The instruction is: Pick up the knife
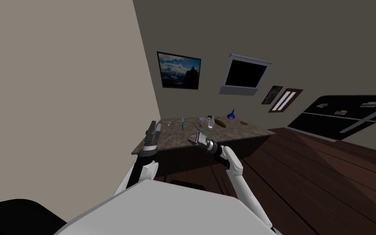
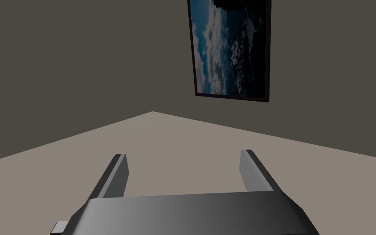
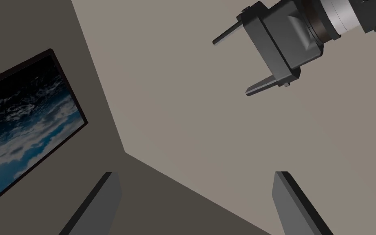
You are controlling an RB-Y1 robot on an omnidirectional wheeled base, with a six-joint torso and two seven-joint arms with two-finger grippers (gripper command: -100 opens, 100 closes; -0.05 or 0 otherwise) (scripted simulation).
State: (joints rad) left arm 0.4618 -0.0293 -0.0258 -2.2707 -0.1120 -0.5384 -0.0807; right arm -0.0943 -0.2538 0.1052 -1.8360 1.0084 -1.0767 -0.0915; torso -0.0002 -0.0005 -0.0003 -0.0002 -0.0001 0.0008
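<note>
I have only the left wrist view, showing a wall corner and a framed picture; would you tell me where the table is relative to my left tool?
Observer: In the head view the left tool hangs by the near left corner of a mottled brown table.
Operator: Thank you; is the right tool open?
Observer: Yes, the right wrist view shows its fingers wide apart, with nothing between them.
Operator: And what lies on the table?
Observer: A slim teal-handled item, possibly the knife, lies farther along the table, beyond both tools.
</note>
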